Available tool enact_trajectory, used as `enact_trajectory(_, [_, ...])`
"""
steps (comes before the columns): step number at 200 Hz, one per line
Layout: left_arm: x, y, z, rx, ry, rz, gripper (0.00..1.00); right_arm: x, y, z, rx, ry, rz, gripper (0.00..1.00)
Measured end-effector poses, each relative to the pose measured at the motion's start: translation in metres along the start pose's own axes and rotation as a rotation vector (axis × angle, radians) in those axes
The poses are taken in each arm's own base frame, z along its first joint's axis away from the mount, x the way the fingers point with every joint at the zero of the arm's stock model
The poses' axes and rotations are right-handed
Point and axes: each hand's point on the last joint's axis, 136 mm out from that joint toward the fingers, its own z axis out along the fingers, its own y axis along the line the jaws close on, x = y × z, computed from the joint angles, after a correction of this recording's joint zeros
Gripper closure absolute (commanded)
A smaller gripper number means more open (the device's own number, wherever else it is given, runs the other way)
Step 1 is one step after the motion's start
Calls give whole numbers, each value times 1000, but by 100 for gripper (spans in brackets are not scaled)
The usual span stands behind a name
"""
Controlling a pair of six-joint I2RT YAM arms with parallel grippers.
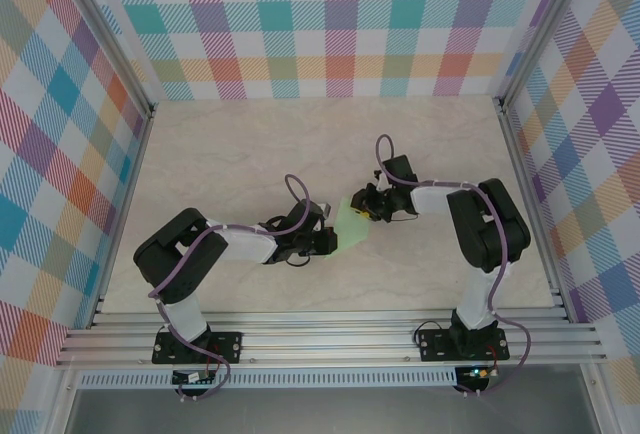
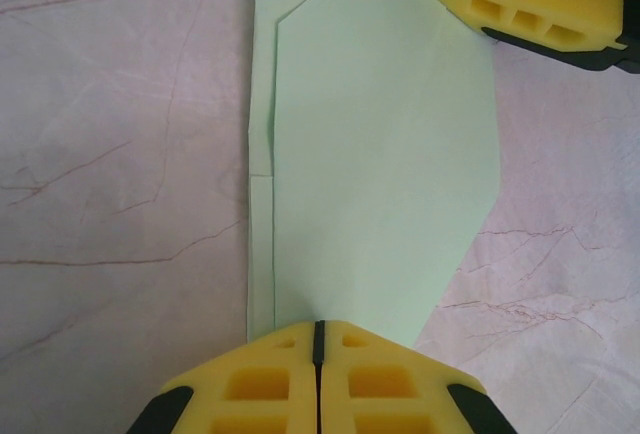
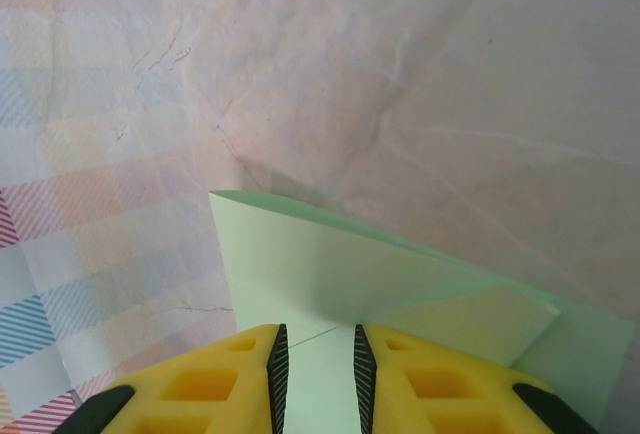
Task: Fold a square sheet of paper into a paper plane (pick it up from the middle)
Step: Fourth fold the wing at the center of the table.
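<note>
Left wrist view: the left pincer [image 2: 316, 354] is clenched, its yellow fingers [image 2: 250, 389] pressed together on the near edge of the square sheet of paper [image 2: 385, 174], by now a creased, pointed pale green shape with layered flaps; from the right wrist, the right pincer [image 3: 316, 359] stands slightly released, its pads parted with the paper's opposite edge in the gap between them, not visibly pinched; from above, the paper lies between the two pincers near the middle of the tabletop [image 1: 250, 144], though whether it rests flat or hangs just clear I cannot tell. I judge the paper very light, thin and limp, stiffer only along its creases; it should slide easily over the smooth marbled tabletop, and will crumple or tear if gripped hard or pulled from both ends; the folded edges, where the layers double, look the soundest places to take hold. The paper is plain; no brand, label or writing can be read anywhere.
</note>
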Motion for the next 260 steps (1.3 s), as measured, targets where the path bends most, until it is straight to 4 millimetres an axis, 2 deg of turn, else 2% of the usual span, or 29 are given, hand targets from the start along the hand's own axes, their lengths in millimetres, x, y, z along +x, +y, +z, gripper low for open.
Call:
enact_trajectory(25, [0, 0, 0, 1, 0, 0, 94, -11, -1, -2, -6, -16, 8, 72])
enact_trajectory(82, [0, -1, 0, 7, -6, -2, 94, -56, -5, -14, -1, -97, -5, 72])
enact_trajectory(132, [1, -3, 1, 3, -15, -6, 94, -50, -7, -17, 12, -72, -7, 70])
enact_trajectory(163, [2, -6, -2, 0, -43, -25, 94, -47, 18, -44, -29, -103, -60, 70])
enact_trajectory(185, [7, -11, -6, 6, -51, -42, 93, -34, 37, -61, -93, -101, -102, 70])
enact_trajectory(199, [15, -15, -9, 10, -45, -52, 92, -16, 42, -62, -113, -66, -117, 73])
enact_trajectory(219, [27, -19, -15, 8, -24, -60, 91, 20, 45, -48, -109, 16, -147, 75])
enact_trajectory(243, [36, -19, -19, -11, 2, -67, 91, 61, 40, -32, -102, 117, -154, 77])
enact_trajectory(260, [36, -19, -20, -16, 3, -65, 91, 75, 32, -24, -96, 157, -129, 78])
